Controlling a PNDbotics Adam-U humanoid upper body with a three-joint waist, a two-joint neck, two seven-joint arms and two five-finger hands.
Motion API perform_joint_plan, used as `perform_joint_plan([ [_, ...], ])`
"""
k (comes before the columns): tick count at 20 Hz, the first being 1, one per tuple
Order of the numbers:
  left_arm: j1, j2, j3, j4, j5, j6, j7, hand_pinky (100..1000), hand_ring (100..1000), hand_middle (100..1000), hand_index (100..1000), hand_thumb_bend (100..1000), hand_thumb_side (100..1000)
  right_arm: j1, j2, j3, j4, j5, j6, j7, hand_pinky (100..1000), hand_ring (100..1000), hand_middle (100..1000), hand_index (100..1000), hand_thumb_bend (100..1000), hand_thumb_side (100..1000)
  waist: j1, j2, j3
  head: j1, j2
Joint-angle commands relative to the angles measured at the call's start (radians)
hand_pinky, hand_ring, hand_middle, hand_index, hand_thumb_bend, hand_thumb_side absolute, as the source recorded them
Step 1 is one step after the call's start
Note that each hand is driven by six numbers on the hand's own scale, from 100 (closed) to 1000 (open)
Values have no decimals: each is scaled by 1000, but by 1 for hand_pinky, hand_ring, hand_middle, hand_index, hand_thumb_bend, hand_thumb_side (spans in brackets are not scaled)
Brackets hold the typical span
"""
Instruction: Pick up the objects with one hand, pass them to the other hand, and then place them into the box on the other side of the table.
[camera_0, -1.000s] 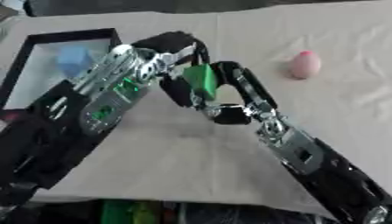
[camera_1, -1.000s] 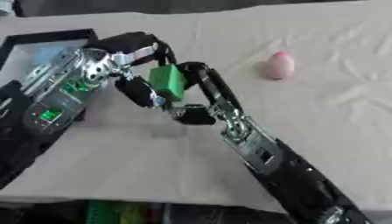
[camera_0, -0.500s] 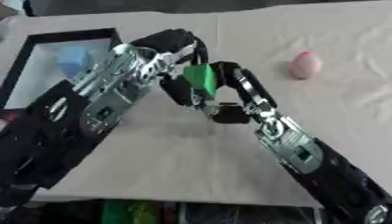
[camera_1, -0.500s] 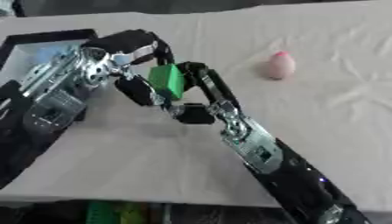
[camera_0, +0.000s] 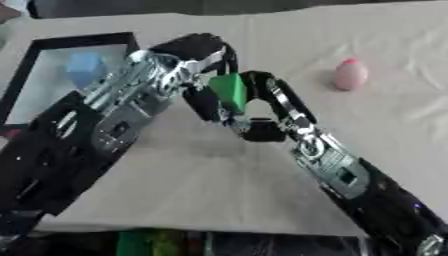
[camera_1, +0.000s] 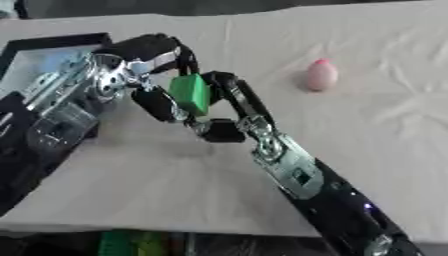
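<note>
A green block (camera_0: 229, 92) hangs above the middle of the cloth-covered table, between my two hands. My left hand (camera_0: 194, 49) comes down on it from the upper left, with fingers curled over its top and a dark digit against its left side. My right hand (camera_0: 273, 102) reaches up from the lower right and its fingers wrap the block's right side and underside. A pink egg-shaped object (camera_0: 351, 75) lies on the cloth at the right. The black-rimmed box (camera_0: 79, 39) sits at the far left with a pale blue object (camera_0: 85, 70) inside.
My left forearm (camera_0: 96, 135) covers the box's near right corner and the cloth beside it. The table's front edge runs along the bottom, with green things (camera_0: 144, 243) below it. Bare cloth (camera_0: 201, 190) lies under the hands.
</note>
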Motion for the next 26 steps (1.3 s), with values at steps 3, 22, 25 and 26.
perform_joint_plan([
  [3,-18,13,6,-15,7,40,-24,795,722,478,508,248,100,-13,-8,-5,-21,19,-2,4,621,612,569,598,100,100,-4,-14,2,5,-1],
  [22,-19,25,8,-42,-25,21,-27,785,690,435,450,265,100,-6,0,-19,26,93,121,55,671,722,699,769,384,240,-2,-13,3,6,-1],
  [25,-17,32,9,-53,-34,19,-38,784,686,431,451,274,100,-5,1,-22,28,85,154,40,668,722,698,769,383,246,-3,-13,4,7,-1],
  [26,-16,34,11,-55,-38,19,-42,782,686,430,451,278,100,-4,1,-24,28,80,161,32,666,720,697,768,382,243,-3,-13,4,7,-1],
])
